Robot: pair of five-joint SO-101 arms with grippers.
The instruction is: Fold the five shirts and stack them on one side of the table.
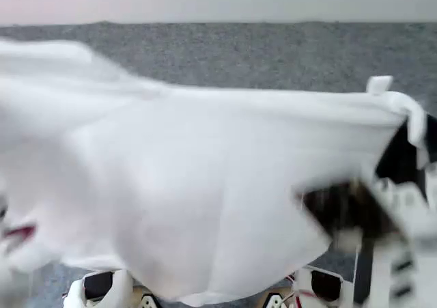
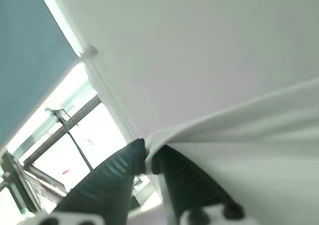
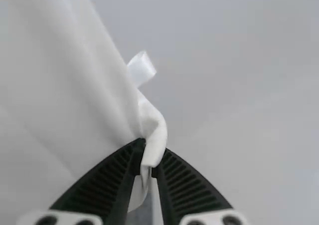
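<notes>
L gripper (image 2: 148, 152): black ribbed jaws pinched tight on a fold of the plain white fabric shirt (image 1: 205, 185). R gripper (image 3: 145, 149) is clamped the same way on an edge, w/ a small white tab (image 3: 142, 68) poking out just past it. Shirt hangs spread betw. the two arms, up off the grey felt-like table (image 1: 273, 48). White arm bases (image 1: 102, 287) sit under the hem. Risks: R grip looks thin, so pulling the arms apart could slip it free and the shirt drops crumpled. Uneven lowering prob. gives a skewed lay and a bad fold.

L tool (image 2: 148, 154) clamped, R tool (image 3: 145, 157) clamped; both aloft
</notes>
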